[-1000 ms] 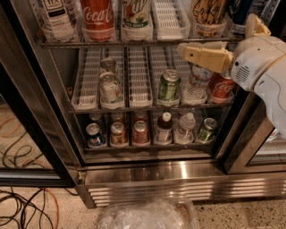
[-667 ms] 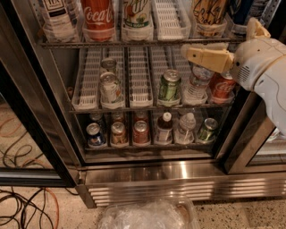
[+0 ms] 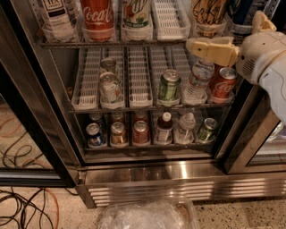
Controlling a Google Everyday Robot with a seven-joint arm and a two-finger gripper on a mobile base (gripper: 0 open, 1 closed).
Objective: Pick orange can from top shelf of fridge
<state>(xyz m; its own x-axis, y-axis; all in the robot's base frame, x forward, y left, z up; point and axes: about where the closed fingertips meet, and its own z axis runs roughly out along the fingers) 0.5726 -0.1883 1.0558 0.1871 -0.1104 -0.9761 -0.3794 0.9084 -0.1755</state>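
The arm has crept a little without rising over the last second, and the gripper [image 3: 199, 46] is level with the front wire of the top shelf [image 3: 134, 43], just below the orange can [image 3: 209, 12] and above the middle rack's bottles. You may read this as the approach closing in, with the can not yet grasped. You can tell from this view that the gripper is spread open. The orange can stands toward the right of the top shelf, its upper part cut off by the frame, with a white slotted tray [image 3: 167, 18] just to its left and the red Coca-Cola can [image 3: 97, 18] well apart beyond. Note the can's smooth, glossy cylinder with black scrawl, the thin rack wire, the matte cream gripper shell, and the ribbed steel base of the fridge [image 3: 178, 185].
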